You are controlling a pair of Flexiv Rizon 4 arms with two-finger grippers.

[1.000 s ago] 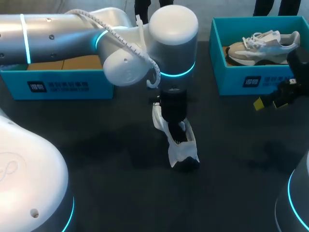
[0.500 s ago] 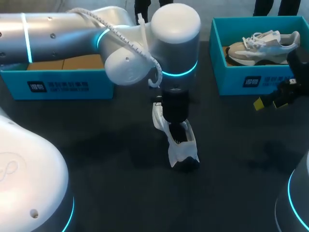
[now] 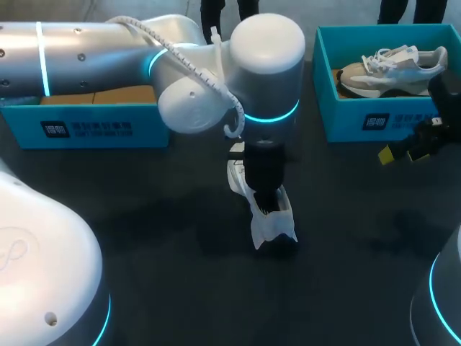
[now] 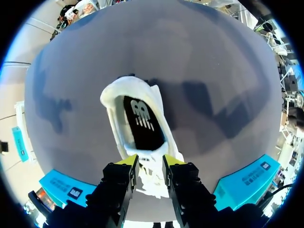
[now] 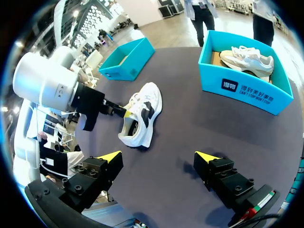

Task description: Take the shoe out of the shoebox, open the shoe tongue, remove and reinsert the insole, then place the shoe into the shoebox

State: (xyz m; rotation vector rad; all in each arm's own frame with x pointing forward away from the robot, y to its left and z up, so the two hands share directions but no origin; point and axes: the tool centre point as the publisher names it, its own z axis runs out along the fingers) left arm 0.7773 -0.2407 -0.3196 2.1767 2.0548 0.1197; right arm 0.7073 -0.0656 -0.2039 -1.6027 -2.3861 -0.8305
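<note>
Shoe (image 3: 272, 223): white, on its sole at the centre of the table (image 3: 158, 238), outside both boxes.
Insole (image 4: 142, 124): dark, lying inside the shoe.
Left hand (image 4: 149, 161): over the shoe, fingers drawn close, pinching the tongue (image 4: 149, 179) from both sides.
Right hand (image 5: 159, 156): at 3 o'clock above the table, fingers spread wide, holding nothing.
Blue box (image 3: 346, 126): at 2 o'clock, with a second shoe (image 3: 392, 68) inside.
Other blue box (image 3: 86, 130): at 10 o'clock, partly behind the left arm.
</note>
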